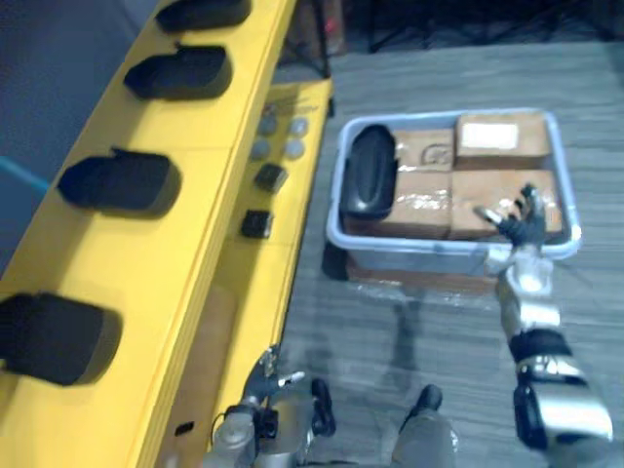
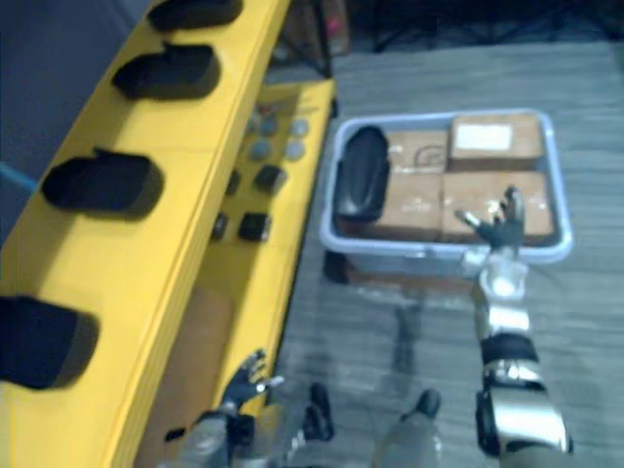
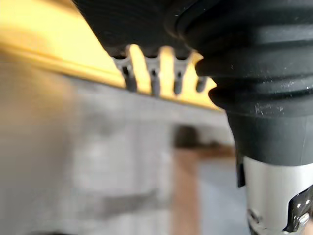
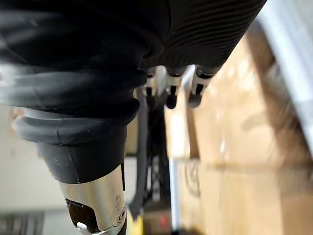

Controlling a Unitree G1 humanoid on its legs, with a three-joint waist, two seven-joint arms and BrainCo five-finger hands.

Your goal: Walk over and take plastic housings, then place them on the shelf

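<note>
Left eye view shows one black plastic housing (image 1: pixel 369 171) lying at the left end of the grey bin (image 1: pixel 419 250), on top of the cardboard boxes (image 1: pixel 419 200) packed inside. My right robot hand (image 1: pixel 522 219) hangs over the bin's opposite, right end, fingers spread wide and holding nothing, well apart from that housing. To the left runs the yellow shelf (image 1: pixel 210 185), with four more black housings (image 1: pixel 122 182) in a row along its top. My left robot hand (image 1: pixel 263 382) sits low beside the shelf, fingers loosely spread, empty.
</note>
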